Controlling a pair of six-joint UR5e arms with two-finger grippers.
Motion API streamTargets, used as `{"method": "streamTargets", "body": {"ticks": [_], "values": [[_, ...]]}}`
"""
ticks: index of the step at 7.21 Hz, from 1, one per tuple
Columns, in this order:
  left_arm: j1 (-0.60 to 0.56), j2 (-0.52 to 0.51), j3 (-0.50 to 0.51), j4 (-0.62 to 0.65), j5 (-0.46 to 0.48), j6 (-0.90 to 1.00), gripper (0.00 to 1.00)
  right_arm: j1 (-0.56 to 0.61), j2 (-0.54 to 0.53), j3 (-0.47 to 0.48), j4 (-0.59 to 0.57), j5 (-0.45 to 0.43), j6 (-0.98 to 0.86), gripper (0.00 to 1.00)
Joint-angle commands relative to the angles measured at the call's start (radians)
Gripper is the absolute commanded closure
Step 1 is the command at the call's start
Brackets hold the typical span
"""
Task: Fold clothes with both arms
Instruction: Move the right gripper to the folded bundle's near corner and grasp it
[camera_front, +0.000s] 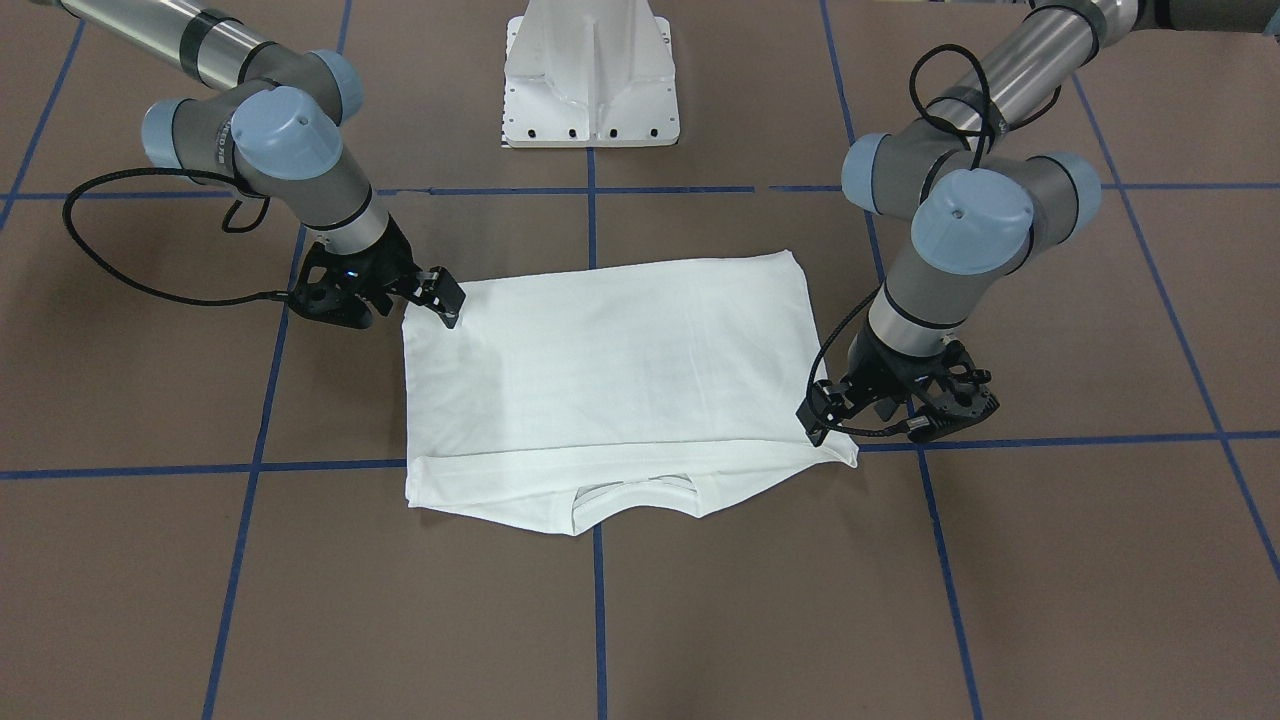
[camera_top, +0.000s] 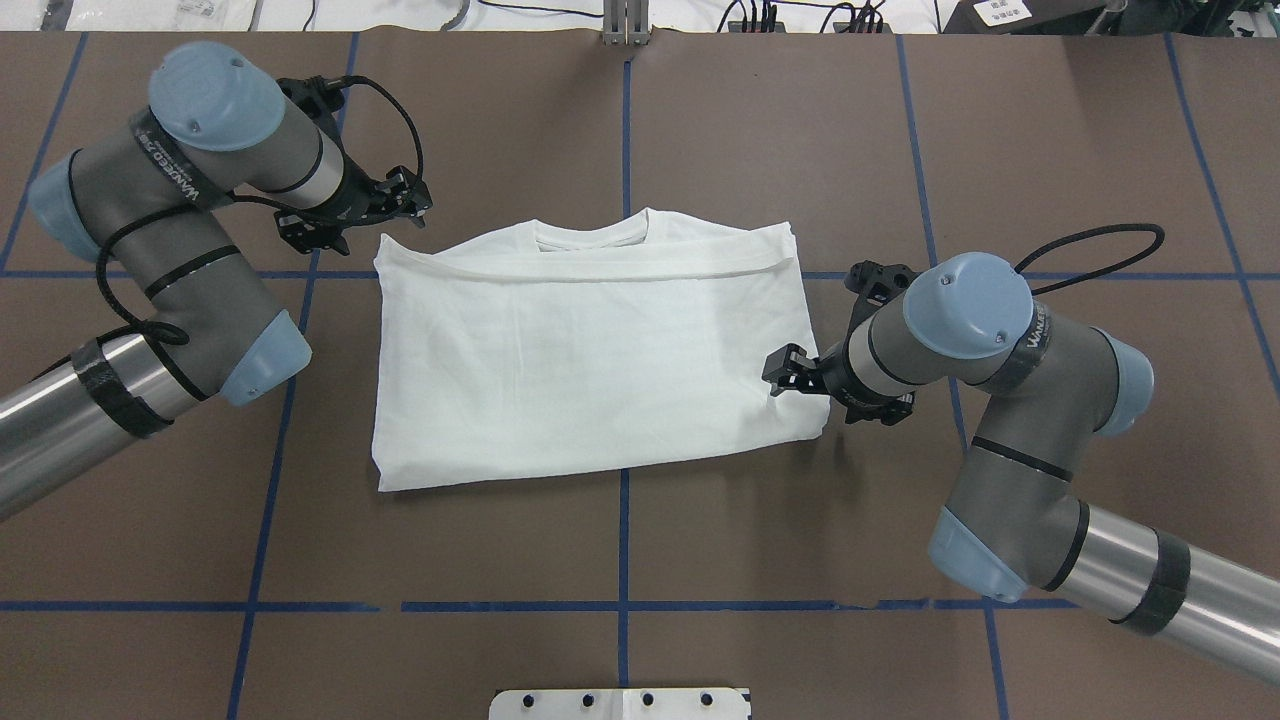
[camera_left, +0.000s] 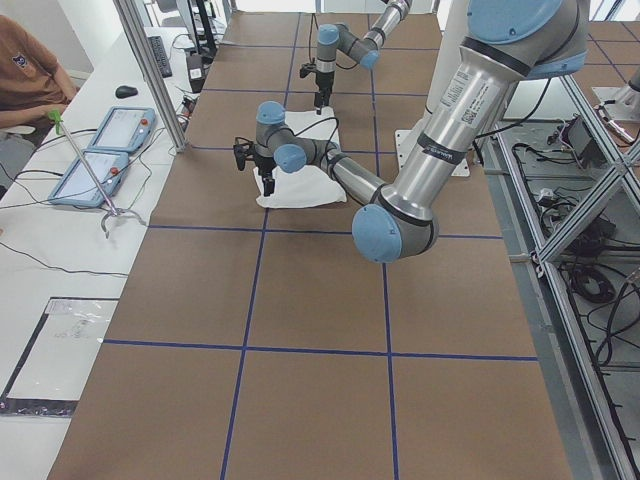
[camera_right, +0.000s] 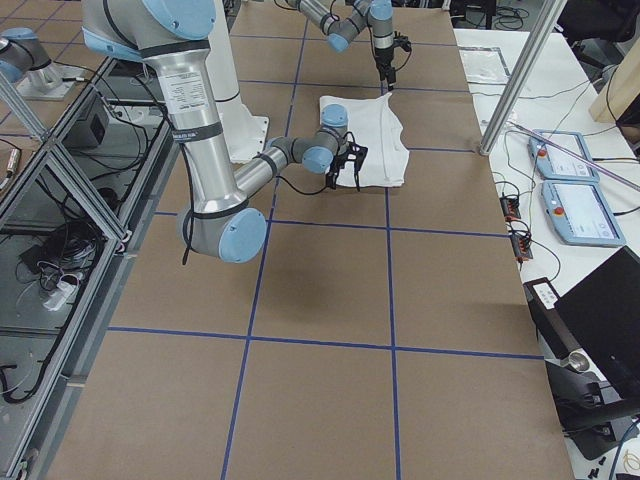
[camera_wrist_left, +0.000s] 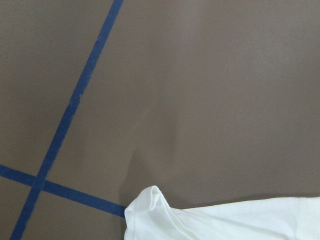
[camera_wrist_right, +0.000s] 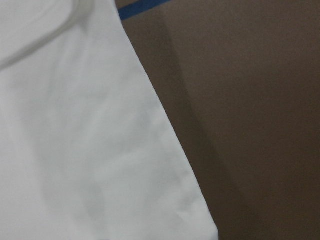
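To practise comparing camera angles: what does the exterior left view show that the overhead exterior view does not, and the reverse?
Only exterior left: a person in a brown top and two blue-cased tablets on a side desk. Only overhead: the shirt's collar. Both: the white shirt lying folded on the brown table, the left arm and the right arm beside it.
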Motion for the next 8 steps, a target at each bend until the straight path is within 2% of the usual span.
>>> {"method": "streamTargets", "body": {"ticks": [1, 2, 3, 5, 6, 8], "values": [[0.0, 0.0, 0.0, -0.001, 0.0, 0.001, 0.01, -0.026, -0.02, 0.024, 0.0, -0.003, 0.019, 0.1], [0.0, 0.0, 0.0, 0.0, 0.0, 0.001, 0.01, -0.026, -0.021, 0.039, 0.0, 0.007, 0.019, 0.47], [0.0, -0.001, 0.0, -0.001, 0.014, 0.001, 0.01, -0.026, -0.038, 0.061, 0.0, 0.011, 0.019, 0.74], [0.0, 0.0, 0.0, -0.001, 0.016, 0.001, 0.01, -0.029, -0.035, 0.058, 0.0, 0.016, 0.018, 0.87], [0.0, -0.001, 0.0, -0.001, 0.016, 0.001, 0.01, -0.028, -0.037, 0.058, 0.0, 0.014, 0.018, 0.97], [0.002, -0.005, 0.0, -0.001, 0.016, -0.001, 0.01, -0.008, -0.037, 0.064, -0.002, 0.022, 0.016, 1.0]]}}
